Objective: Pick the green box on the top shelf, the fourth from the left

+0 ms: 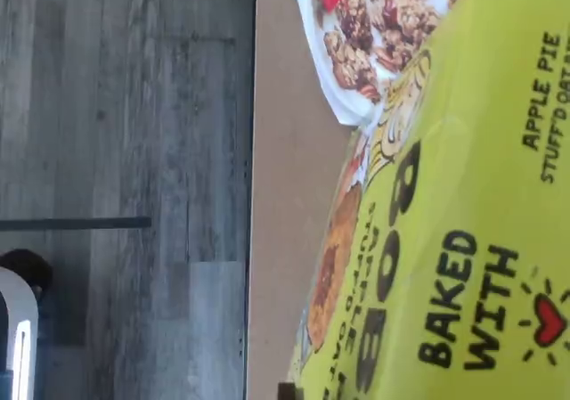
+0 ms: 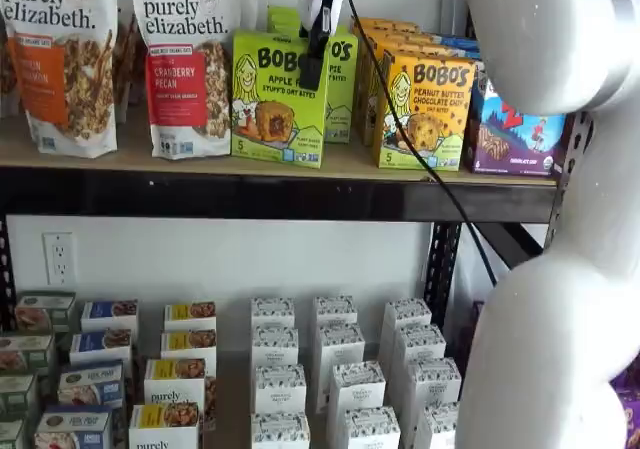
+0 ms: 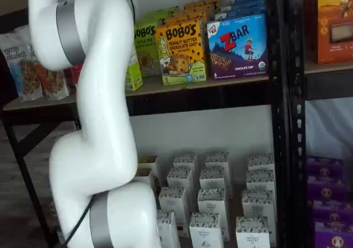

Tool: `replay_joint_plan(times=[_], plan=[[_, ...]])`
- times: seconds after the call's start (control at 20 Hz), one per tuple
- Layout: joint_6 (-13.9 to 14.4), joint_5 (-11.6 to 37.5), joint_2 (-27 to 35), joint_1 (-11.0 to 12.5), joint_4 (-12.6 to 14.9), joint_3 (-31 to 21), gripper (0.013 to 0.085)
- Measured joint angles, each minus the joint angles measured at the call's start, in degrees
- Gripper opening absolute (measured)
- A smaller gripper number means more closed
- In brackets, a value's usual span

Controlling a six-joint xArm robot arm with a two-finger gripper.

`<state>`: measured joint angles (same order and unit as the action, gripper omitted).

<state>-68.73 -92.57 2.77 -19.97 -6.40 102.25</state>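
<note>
gripper (image 2: 314, 54) hanging from the top edge in a shelf view, black finger down over the upper right of the green box (image 2: 279, 97); finger spacing: cannot tell, seen side-on. green box standing upright at the front of the top shelf (image 2: 300, 194), cranberry pecan granola bag (image 2: 188, 59) at 9 o'clock, yellow-orange bobo's box (image 2: 425, 111) at 3 o'clock

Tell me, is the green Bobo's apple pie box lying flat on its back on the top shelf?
No. In a shelf view the green Bobo's apple pie box stands upright on the top shelf, its printed front facing outward.
</note>
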Motion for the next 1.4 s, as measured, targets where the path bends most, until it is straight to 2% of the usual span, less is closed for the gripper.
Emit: replay_joint_plan(times=[0.2, 0.25, 0.4, 0.45, 1.4], plan=[[0.01, 0.10, -0.06, 0.00, 0.02, -0.04, 0.0570], [0.01, 0.18, -0.11, 0.00, 0.00, -0.13, 0.0530], [-0.02, 0.32, -0.19, 0.04, -0.11, -0.24, 0.0490], [-0.04, 0.34, -0.20, 0.06, -0.14, -0.25, 0.0450], [0.01, 0.67, -0.35, -0.02, 0.05, -0.59, 0.0450]])
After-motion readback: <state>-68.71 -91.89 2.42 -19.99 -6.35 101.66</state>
